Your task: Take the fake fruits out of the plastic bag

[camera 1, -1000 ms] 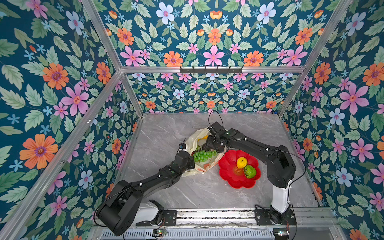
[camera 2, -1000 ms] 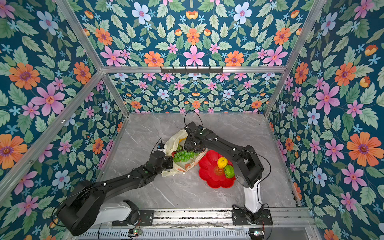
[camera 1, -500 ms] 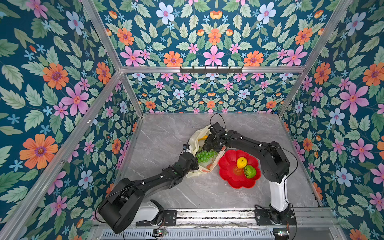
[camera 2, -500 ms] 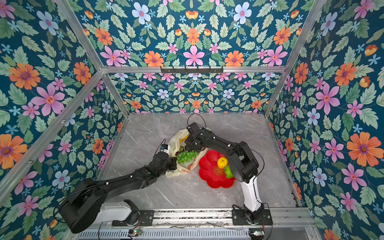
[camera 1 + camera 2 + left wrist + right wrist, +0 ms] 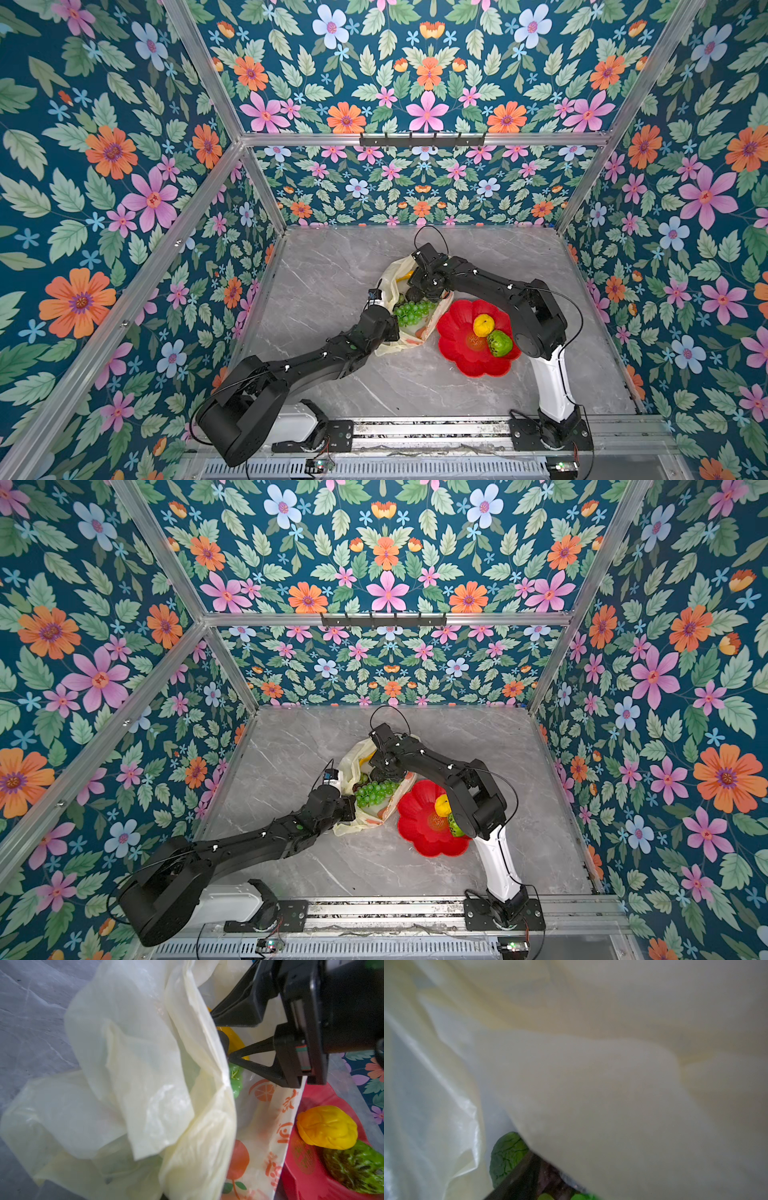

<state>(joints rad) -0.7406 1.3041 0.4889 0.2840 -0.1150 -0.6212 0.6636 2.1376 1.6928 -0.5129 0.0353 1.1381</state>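
Observation:
The cream plastic bag point(image 5: 388, 286) point(image 5: 348, 771) lies open mid-table. Inside it I see a green grape bunch point(image 5: 413, 312) point(image 5: 376, 792), a dark avocado point(image 5: 415, 294) and a yellow banana point(image 5: 236, 1042). My left gripper point(image 5: 388, 328) point(image 5: 347, 805) is shut on the bag's near edge; in the left wrist view, bag plastic point(image 5: 145, 1084) hides its jaws. My right gripper point(image 5: 419, 286) point(image 5: 221, 1036) reaches into the bag's mouth, its fingers point(image 5: 249, 1064) spread open either side of the avocado. Plastic fills the right wrist view, where a dark green veined fruit point(image 5: 506, 1157) peeks out.
A red flower-shaped plate point(image 5: 457, 353) point(image 5: 415, 829) point(image 5: 307, 1169) sits right of the bag, touching it. It holds a yellow lemon point(image 5: 483, 325) point(image 5: 326, 1128) and a bumpy green fruit point(image 5: 500, 343) point(image 5: 357, 1169). Floral walls enclose the grey marble table point(image 5: 332, 266).
My right gripper has sunk a little further into the bag's mouth, and its elbow has swung in. The left gripper has shifted slightly toward the plate, still gripping the bag.

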